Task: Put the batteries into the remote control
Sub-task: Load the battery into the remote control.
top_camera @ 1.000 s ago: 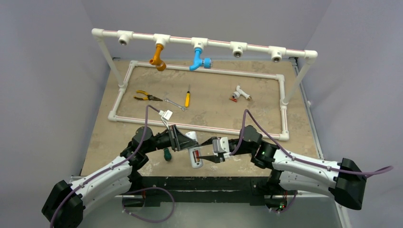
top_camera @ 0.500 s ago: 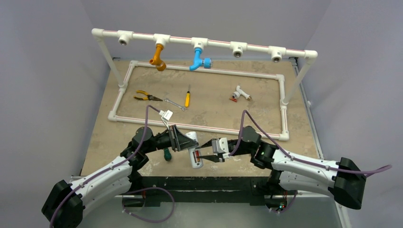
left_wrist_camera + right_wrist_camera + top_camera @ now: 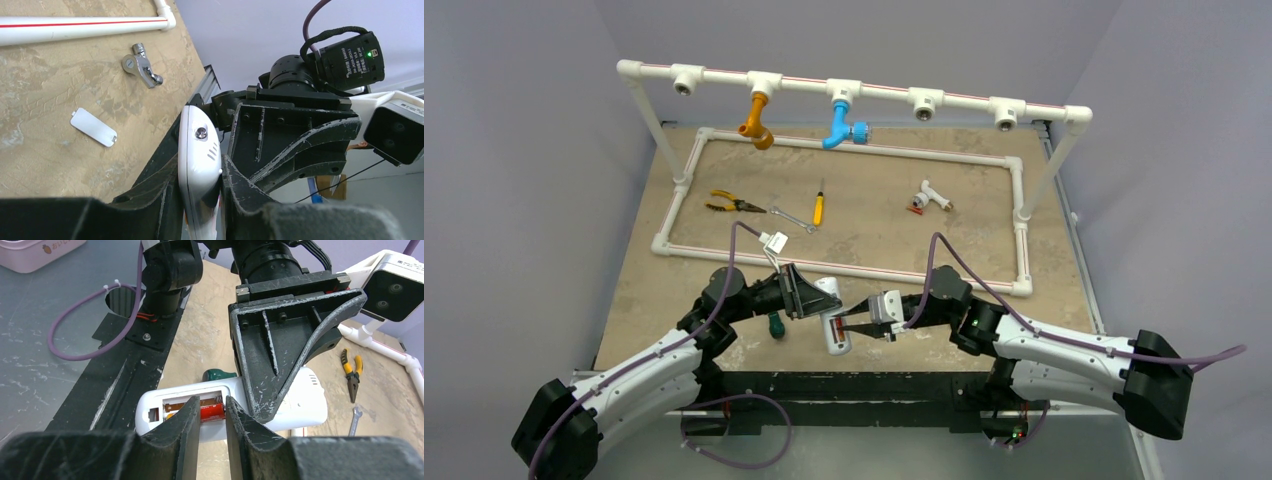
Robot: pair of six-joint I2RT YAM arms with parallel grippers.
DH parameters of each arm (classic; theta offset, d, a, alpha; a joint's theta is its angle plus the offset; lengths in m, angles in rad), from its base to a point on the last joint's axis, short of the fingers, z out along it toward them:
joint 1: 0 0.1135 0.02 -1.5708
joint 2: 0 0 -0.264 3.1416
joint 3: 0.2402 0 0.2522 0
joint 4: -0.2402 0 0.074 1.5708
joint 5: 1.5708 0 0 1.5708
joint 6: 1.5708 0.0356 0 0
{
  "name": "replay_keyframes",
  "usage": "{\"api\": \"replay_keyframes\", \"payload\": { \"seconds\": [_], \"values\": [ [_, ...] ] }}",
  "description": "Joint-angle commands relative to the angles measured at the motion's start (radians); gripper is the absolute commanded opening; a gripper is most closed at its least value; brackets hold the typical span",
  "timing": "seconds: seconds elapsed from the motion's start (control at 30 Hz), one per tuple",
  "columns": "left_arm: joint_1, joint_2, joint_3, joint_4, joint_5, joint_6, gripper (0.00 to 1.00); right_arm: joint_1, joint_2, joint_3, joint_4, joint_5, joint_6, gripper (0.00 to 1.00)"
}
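- Clamping the remote control [image 3: 200, 150] by its front and back, the left tool [image 3: 200, 192] holds it tight.
- Nearly together, the jaws of the right tool [image 3: 212, 427] straddle a red battery [image 3: 212, 411] in the open compartment [image 3: 160, 412] just ahead of its tips; whether it grips cannot be told.

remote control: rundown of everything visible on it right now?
The remote control is a slim white plastic handset with rounded ends, held up by the left gripper, which is clamped across the half away from the battery bay. Its back faces the right wrist camera: cover off, battery bay open, a red-orange battery lying inside between the right gripper's fingertips. The left wrist view shows a small screw near one end.
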Motion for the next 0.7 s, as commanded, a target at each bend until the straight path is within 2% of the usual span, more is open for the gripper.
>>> {"api": "replay_keyframes", "payload": {
  "seconds": [0.0, 0.27, 0.67],
  "values": [
    [-0.008, -0.013, 0.027, 0.068, 0.001, 0.003, 0.00, -0.003, 0.003, -0.004, 0.006, 0.010, -0.023, 0.21],
    [-0.008, -0.009, 0.022, 0.083, -0.006, -0.010, 0.00, -0.003, 0.003, -0.005, -0.032, 0.001, -0.041, 0.12],
    [-0.009, -0.010, 0.019, 0.105, -0.004, -0.033, 0.00, -0.002, 0.002, 0.003, -0.130, -0.009, -0.076, 0.08]
  ]
}}
